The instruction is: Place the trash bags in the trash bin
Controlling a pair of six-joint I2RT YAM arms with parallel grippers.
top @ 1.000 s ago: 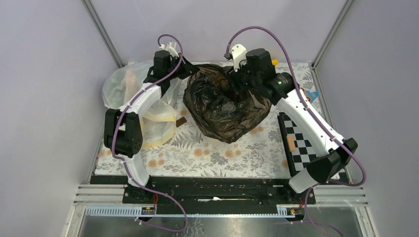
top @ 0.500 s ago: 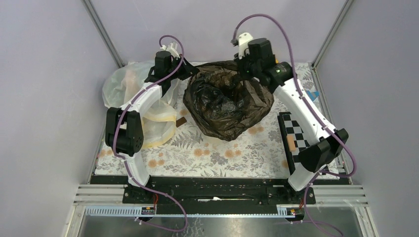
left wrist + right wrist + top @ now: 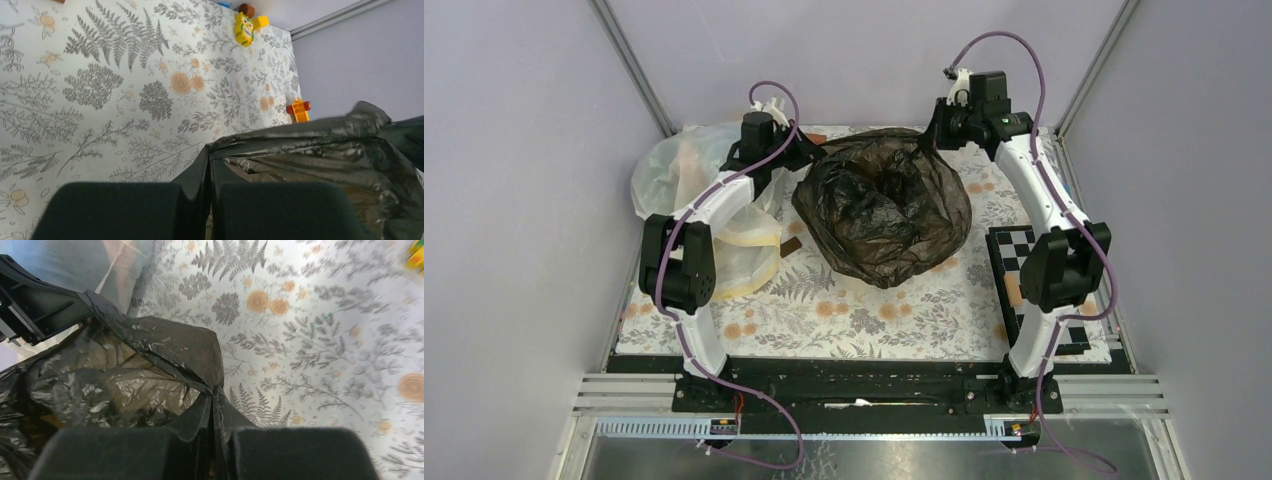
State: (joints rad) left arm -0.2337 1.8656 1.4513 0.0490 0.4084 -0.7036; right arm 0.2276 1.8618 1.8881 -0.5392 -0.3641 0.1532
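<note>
Top external view has the floral worktop (image 3: 874, 310) carrying the trash bag (image 3: 879, 215) in the upper middle of the frame. Its outline is about as broad as a second ago. The right arm has moved a little toward the upper right, dragging its share of the rim along, while the left arm has barely shifted. The black film therefore runs taut between the two, and the mouth is about as wide as before.

A whitish translucent bag (image 3: 674, 170) bulges at the upper left, and a checkered board (image 3: 1024, 270) lies at the right.

Left fingers (image 3: 809, 153) are closed on a fold of rim; the left wrist view shows film pinched between them. Right fingers (image 3: 936, 132) are likewise clamped on the opposite edge.

The trash bin cannot be made out in any view. It may sit beneath the bag, so the stretched mouth probably readies the bag for fitting over it.
</note>
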